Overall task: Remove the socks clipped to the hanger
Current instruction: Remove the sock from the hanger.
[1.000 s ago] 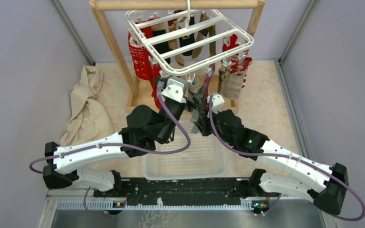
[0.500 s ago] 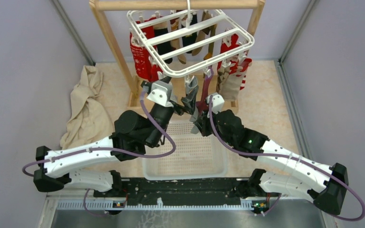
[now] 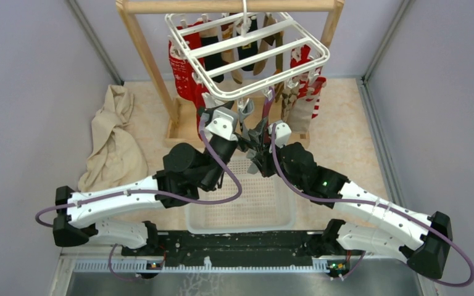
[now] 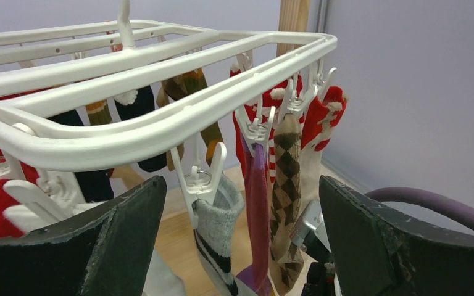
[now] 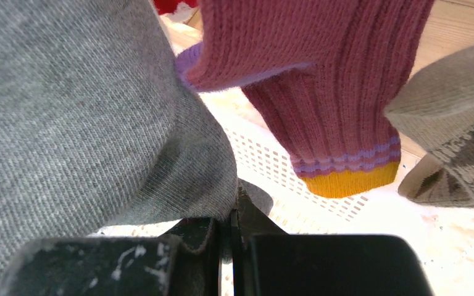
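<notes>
Hanger (image 3: pixel 265 83) hangs just above left gripper (image 3: pixel 239 123) and right gripper (image 3: pixel 260 140). Left wrist: jaws spread wide, striped grey sock (image 4: pixel 216 240) clipped ahead between them. Right wrist: jaws clenched on plain grey sock (image 5: pixel 86 123), magenta sock (image 5: pixel 321 80) just beyond.

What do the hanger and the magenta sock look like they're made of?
The hanger: white moulded plastic, it seems, smooth with a slight sheen on its rails. The magenta sock: soft ribbed knit, fuzzy at the edges; the fibre itself I cannot tell.
</notes>
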Robot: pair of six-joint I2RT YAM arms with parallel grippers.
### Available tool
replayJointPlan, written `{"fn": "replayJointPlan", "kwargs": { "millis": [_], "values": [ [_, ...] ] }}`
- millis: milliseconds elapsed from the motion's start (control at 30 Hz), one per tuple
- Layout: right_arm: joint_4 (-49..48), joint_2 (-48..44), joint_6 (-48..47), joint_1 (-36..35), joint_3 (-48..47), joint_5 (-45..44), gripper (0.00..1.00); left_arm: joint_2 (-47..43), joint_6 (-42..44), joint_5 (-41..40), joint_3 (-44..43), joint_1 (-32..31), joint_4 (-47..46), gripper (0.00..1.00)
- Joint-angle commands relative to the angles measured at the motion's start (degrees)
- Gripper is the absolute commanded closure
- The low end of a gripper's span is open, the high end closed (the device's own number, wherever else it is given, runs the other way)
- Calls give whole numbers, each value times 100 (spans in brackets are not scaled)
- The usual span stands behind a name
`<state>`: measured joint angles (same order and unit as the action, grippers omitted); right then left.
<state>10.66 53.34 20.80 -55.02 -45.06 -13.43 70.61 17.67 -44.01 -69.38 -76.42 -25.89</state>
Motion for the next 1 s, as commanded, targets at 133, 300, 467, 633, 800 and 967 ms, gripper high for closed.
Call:
{"fn": "replayJointPlan", "kwargs": {
  "millis": [133, 300, 467, 633, 800, 967],
  "values": [
    [-289, -140, 30, -78, -21, 16, 100, 176, 325, -164, -178, 25, -683, 1],
    [-216, -192, 6, -74, -21, -16, 100, 201, 380, -174, -190, 154, -799, 1],
    [-227, -210, 20, -72, -4, -19, 100, 187, 79, 36, -228, 468, -643, 1],
    [-248, -215, 26, -78, 8, 5, 100, 192, -283, 355, -305, 869, -365, 1],
    [-207, -228, 17, -79, -3, -23, 100, 349, -311, 598, -533, 1004, -271, 1],
    [-217, -228, 12, -79, 19, -19, 100, 541, -351, 688, -744, 1012, -132, 1]
  ]
}}
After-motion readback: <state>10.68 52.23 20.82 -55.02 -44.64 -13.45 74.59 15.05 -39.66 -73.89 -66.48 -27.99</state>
